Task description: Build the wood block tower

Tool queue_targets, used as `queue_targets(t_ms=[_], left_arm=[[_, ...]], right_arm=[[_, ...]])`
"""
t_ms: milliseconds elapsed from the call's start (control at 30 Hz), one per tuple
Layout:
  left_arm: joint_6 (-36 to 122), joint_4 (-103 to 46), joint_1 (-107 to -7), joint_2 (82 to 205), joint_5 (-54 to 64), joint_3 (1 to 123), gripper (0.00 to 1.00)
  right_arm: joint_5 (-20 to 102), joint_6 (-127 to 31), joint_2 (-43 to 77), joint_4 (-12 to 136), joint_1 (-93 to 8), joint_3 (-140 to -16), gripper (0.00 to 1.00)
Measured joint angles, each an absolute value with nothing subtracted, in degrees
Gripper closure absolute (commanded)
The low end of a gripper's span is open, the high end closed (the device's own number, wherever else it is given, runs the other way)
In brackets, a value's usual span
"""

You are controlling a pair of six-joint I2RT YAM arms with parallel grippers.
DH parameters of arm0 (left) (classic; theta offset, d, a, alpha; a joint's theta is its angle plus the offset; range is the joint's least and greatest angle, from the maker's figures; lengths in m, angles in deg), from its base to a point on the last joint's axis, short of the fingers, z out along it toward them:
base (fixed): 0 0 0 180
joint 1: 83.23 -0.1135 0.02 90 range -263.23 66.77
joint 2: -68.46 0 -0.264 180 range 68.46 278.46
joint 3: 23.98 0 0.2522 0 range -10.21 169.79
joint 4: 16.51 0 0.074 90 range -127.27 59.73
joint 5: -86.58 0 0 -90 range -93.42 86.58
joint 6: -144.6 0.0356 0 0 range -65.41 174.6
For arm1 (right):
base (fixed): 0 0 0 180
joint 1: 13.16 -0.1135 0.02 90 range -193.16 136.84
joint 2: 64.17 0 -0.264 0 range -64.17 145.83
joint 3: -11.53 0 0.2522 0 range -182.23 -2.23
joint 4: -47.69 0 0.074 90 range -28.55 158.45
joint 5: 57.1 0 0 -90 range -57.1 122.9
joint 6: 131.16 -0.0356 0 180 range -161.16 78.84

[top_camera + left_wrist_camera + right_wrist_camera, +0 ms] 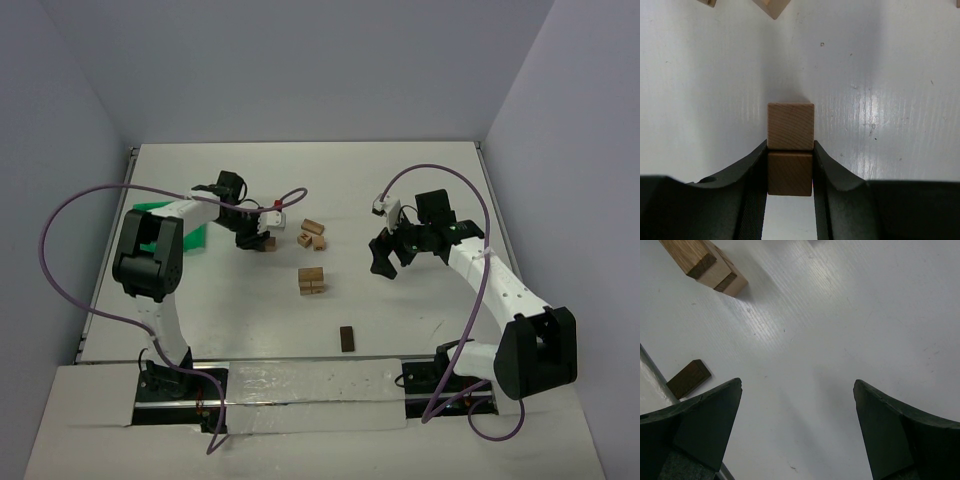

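Note:
My left gripper (790, 146) is shut on a light-tan wood block (790, 127), and both black fingers press its sides. From above, this gripper (256, 241) sits left of a small loose group of wood blocks (312, 235). The tower (312, 280) is a short stack near the table's middle. It also shows at the top left of the right wrist view as the tower (715, 270). My right gripper (385, 262) hangs open to the right of the tower. Nothing is between the jaws of the right gripper (797, 390).
A green bin (197, 234) lies behind the left arm at the left. A dark brown block (347, 338) lies near the front edge, seen too as the dark block (688, 378). Corners of loose blocks (771, 6) show ahead of the left gripper.

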State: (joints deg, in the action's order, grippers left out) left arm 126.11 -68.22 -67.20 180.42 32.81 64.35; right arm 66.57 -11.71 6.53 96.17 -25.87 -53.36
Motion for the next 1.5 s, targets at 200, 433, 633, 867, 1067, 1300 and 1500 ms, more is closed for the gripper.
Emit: queue_targets(t_ms=[200, 433, 633, 867, 1067, 1300, 1500], left_arm=[[125.2, -68.2, -67.2, 179.5, 32.8, 64.4, 1.0], [123.8, -68.2, -67.2, 178.8, 33.0, 64.4, 1.0], [120.2, -69.8, -67.2, 176.5, 33.7, 66.3, 1.0], [114.6, -71.0, -65.9, 169.6, 33.8, 67.5, 1.0], [108.7, -71.9, -61.6, 162.1, 33.2, 67.5, 1.0], [100.6, -71.9, -52.1, 155.0, 31.2, 66.5, 1.0], [93.7, -71.4, -48.4, 154.2, 29.7, 64.2, 1.0]], right_arm=[[66.6, -11.7, 6.5, 96.2, -25.9, -53.4, 0.0], [66.6, -11.7, 6.5, 96.2, -25.9, -53.4, 0.0], [66.5, -11.7, 6.5, 96.2, -25.9, -53.4, 0.0], [66.5, -11.7, 5.7, 96.1, -25.8, -53.3, 0.0], [66.3, -11.9, 4.9, 96.1, -25.8, -53.3, 0.0], [66.1, -13.1, 4.9, 96.0, -24.5, -53.3, 0.0], [65.2, -14.9, 4.9, 95.2, -22.5, -53.4, 0.0]])
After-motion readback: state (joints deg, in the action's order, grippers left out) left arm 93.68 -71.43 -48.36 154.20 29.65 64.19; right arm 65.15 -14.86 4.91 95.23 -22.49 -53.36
